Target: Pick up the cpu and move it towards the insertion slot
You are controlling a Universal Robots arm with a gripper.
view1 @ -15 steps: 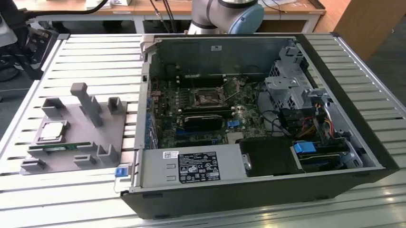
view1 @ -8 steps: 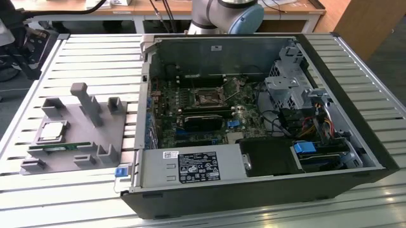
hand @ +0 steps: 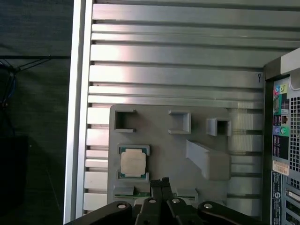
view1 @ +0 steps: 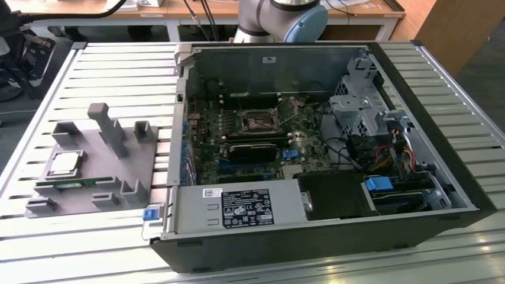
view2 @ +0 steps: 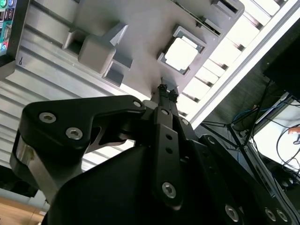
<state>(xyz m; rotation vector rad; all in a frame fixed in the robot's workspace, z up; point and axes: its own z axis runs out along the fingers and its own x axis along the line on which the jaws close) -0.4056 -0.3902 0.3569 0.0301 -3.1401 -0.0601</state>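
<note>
The cpu [view1: 65, 163], a small square chip with a shiny silver top, lies in its pocket on the grey fixture [view1: 91, 171] at the exterior view's left. In both wrist views it shows below me: cpu [view2: 180, 54], cpu [hand: 132, 163]. My gripper [view2: 165, 92] hangs well above the fixture with its black fingers pressed together and nothing between them; in the first wrist view the gripper [hand: 160, 182] tips sit just beside the chip. The insertion slot [view1: 259, 122], a square socket with a silvery frame, sits on the motherboard inside the open computer case [view1: 426, 89].
A long green memory stick [view1: 75, 183] lies on the fixture near the cpu. Grey posts [view1: 110, 130] rise from the fixture. The case's power supply [view1: 236, 208], drive cage [view1: 359, 112] and cables crowd the board. The ribbed metal table [view1: 118, 71] surrounds everything.
</note>
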